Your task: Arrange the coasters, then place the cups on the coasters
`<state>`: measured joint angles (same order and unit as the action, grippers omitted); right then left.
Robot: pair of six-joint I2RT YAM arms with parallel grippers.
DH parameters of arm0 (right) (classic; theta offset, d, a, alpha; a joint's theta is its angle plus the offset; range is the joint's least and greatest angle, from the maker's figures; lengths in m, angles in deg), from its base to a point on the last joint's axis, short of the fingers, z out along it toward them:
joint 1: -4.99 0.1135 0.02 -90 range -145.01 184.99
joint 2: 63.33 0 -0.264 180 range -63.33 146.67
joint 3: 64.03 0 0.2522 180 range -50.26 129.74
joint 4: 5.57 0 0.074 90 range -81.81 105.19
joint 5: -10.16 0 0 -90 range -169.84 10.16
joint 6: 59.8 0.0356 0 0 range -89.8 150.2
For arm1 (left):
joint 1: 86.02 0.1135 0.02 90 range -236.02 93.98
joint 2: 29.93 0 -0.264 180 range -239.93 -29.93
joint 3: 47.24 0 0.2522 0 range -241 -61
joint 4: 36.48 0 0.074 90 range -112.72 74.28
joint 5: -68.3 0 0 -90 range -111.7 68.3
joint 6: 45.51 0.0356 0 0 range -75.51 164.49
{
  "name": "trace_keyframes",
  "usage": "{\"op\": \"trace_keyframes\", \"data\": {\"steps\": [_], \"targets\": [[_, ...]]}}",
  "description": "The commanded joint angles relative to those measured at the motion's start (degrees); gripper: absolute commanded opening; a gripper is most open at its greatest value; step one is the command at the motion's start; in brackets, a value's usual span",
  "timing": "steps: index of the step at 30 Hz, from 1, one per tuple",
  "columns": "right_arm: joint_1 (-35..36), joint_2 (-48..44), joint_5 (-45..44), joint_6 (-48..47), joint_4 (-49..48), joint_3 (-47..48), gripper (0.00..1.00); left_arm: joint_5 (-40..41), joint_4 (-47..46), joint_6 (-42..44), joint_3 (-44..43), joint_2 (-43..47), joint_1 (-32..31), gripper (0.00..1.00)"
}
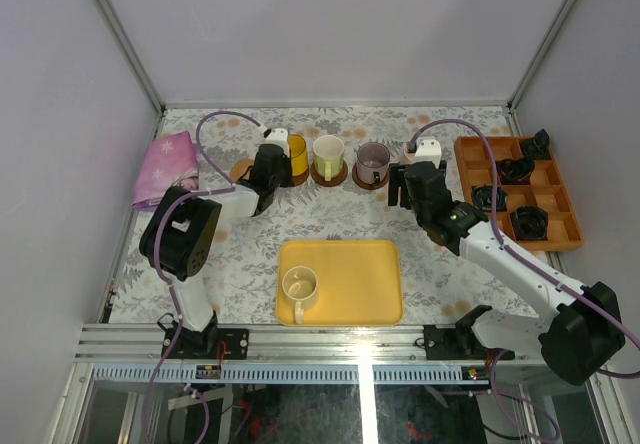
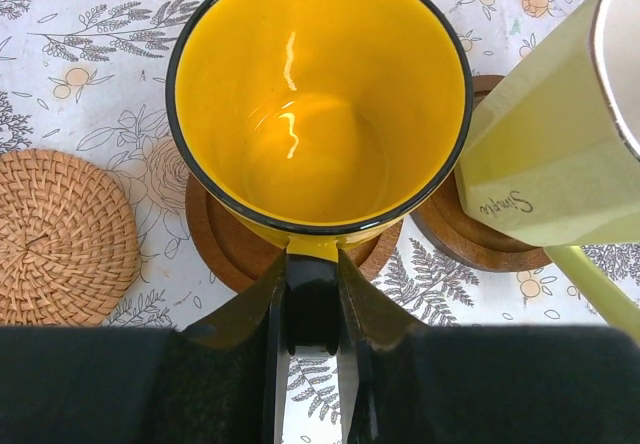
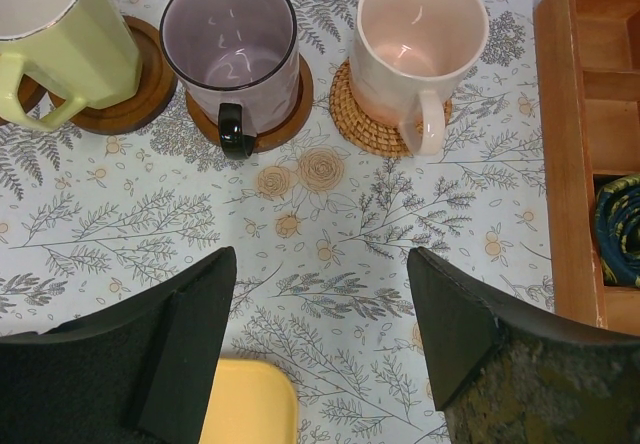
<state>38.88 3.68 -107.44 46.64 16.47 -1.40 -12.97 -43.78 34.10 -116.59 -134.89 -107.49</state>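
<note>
The yellow cup (image 2: 320,104) has a glossy glaze with bright highlights. The dark wooden coaster (image 2: 225,249) looks smooth, and the woven tan coaster (image 2: 60,234) looks rough and fibrous. A matt floral-printed covering lies over the desk (image 3: 330,254). The divided tray (image 3: 562,164) at the desk's right edge looks wooden. The yellow tray (image 1: 350,284) looks smooth and matt.

Yellow cup (image 2: 320,114), black rim. Cream cup (image 3: 60,39). Grey-purple cup (image 3: 235,54), black handle. Pale pink cup (image 3: 415,49). Dark brown coaster (image 2: 218,246); tan woven coaster (image 2: 60,234). Tablecloth (image 3: 330,224): white, grey ferns.

Floral-cloth table (image 1: 250,254); plain pale walls (image 1: 340,24) behind and either side of table, metal posts (image 1: 120,34) at its far corners, aluminium rail (image 1: 320,339) along its near edge.
</note>
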Motion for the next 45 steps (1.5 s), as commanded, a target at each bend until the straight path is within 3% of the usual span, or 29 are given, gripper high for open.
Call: {"op": "trace_keyframes", "data": {"steps": [1, 21, 26, 45], "targets": [[-0.31, -0.29, -2.16, -0.14, -1.62, 0.28, 0.77, 0.54, -8.76, -0.22, -1.98, 0.25, 0.46, 0.18], [-0.31, 1.62, 0.08, 0.59, -2.44, 0.62, 0.77, 3.15, -7.72, 0.28, 5.05, 5.43, 0.38, 0.19], [-0.31, 1.77, 0.09, 0.72, -2.60, 0.71, 0.77, 1.50, -7.24, 0.55, 4.35, 4.29, 0.38, 0.32], [-0.31, 2.74, 0.08, 0.88, -2.63, 1.21, 0.77, 2.34, -4.41, 0.73, 5.41, 5.66, -1.41, 0.34]]}}
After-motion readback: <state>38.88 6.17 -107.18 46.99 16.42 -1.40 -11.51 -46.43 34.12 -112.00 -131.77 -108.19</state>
